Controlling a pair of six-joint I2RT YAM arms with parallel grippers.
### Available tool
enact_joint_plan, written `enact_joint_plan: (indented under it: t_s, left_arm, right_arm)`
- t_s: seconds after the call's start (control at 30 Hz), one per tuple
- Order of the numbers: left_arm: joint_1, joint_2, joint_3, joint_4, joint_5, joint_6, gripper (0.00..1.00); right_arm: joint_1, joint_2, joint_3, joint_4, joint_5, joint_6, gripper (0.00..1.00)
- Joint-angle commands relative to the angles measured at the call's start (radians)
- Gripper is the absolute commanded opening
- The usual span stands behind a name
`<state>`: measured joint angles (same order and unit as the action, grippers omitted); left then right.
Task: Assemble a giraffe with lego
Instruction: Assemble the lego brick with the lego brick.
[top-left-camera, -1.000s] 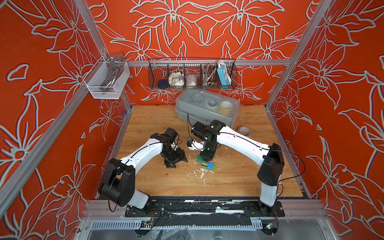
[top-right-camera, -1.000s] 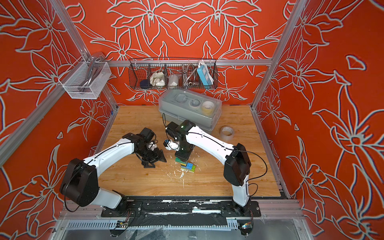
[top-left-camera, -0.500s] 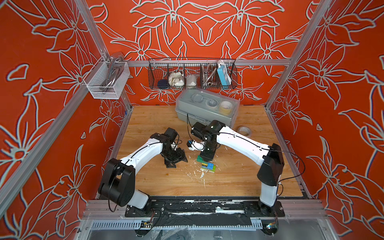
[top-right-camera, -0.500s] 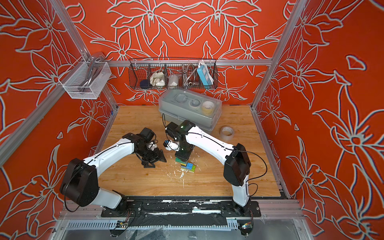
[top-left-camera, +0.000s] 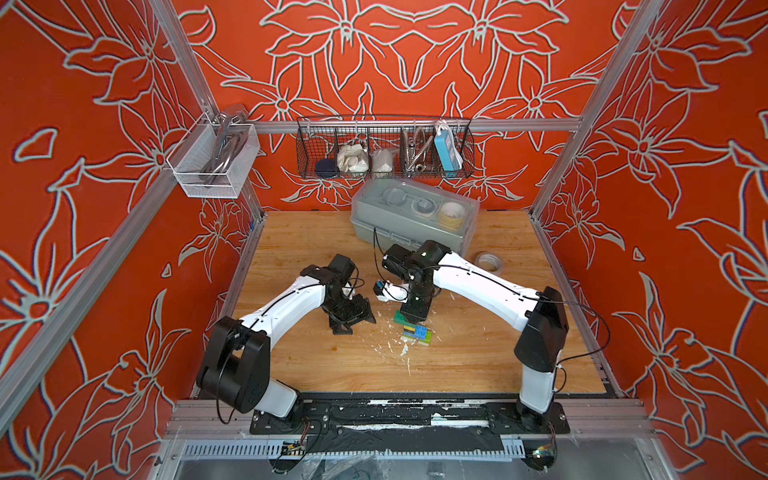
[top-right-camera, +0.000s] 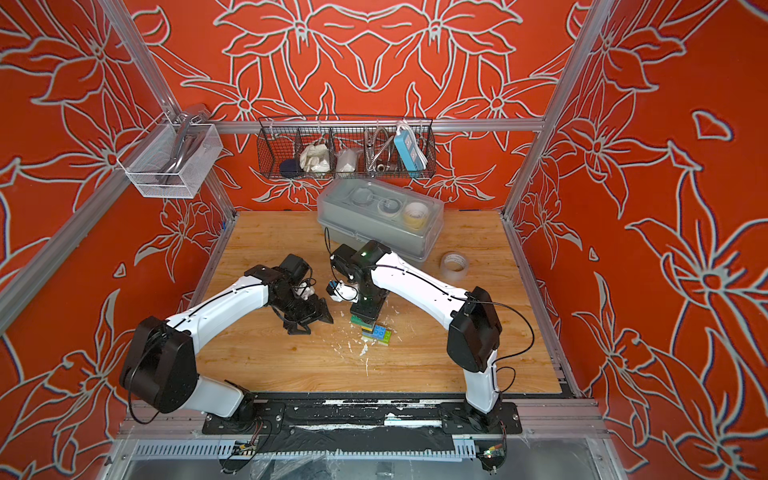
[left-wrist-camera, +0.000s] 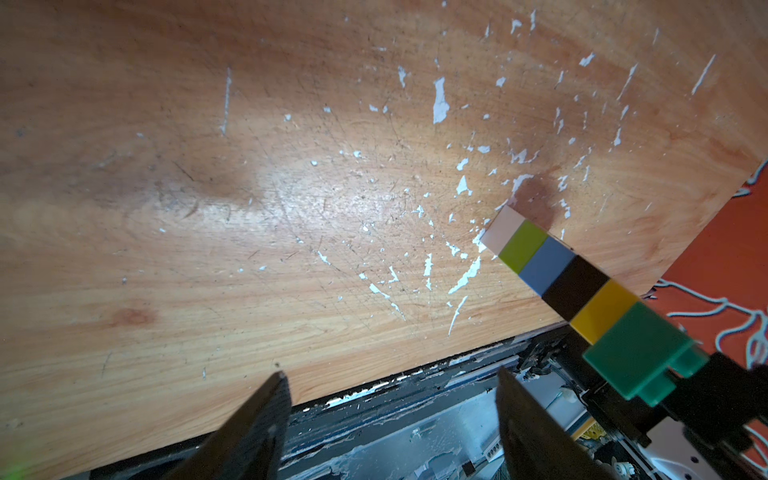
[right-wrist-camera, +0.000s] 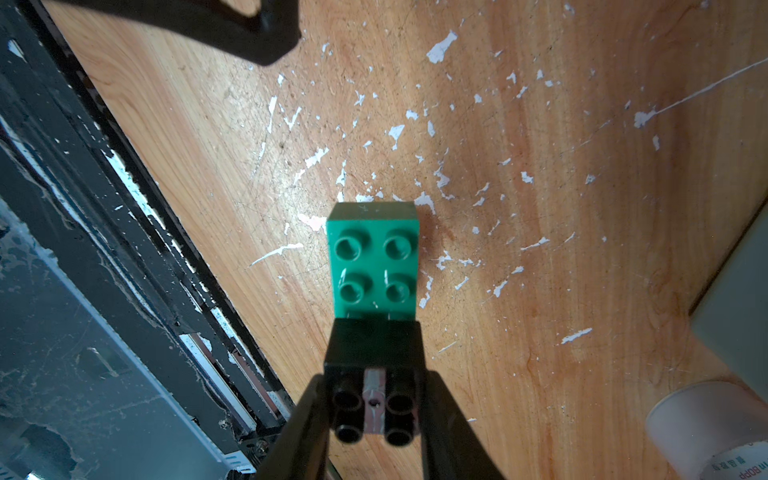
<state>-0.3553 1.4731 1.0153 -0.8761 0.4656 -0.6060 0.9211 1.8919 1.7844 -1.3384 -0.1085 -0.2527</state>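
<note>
Right wrist: pincer (right-wrist-camera: 374, 399) on giraffe (right-wrist-camera: 374, 257)

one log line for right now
right pincer: shut on black brick atop giraffe | left pincer: open, empty

No change seen over the last second.
In both top views the left gripper (top-left-camera: 355, 325), right gripper (top-left-camera: 412, 318) and giraffe (top-left-camera: 419, 332) show no shift against the earlier frames: no arm motion, no jaw motion, no brick moved. Wrist views have no earlier frame to compare.
</note>
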Motion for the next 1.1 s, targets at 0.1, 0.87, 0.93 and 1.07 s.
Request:
enact_joint_plan:
  t_s: [0.1, 0.87, 0.93, 1.07]
  left_arm:
    - [-0.004, 0.001, 0.02, -0.023, -0.007, 0.009, 0.76]
    - [-0.004, -0.009, 0.017, -0.026, -0.007, 0.008, 0.76]
    - [-0.004, -0.011, 0.014, -0.028, -0.007, 0.009, 0.77]
    - [-0.004, -0.015, 0.012, -0.028, -0.007, 0.01, 0.76]
  right_arm:
    - [-0.001, 0.018, -0.003, -0.062, 0.021, 0.009, 0.3]
    - [-0.008, 0.029, -0.001, -0.052, -0.003, 0.107, 0.29]
    - [-0.007, 0.028, -0.003, -0.051, -0.013, 0.106, 0.29]
    - [-0.008, 0.024, -0.008, -0.044, -0.018, 0.1, 0.29]
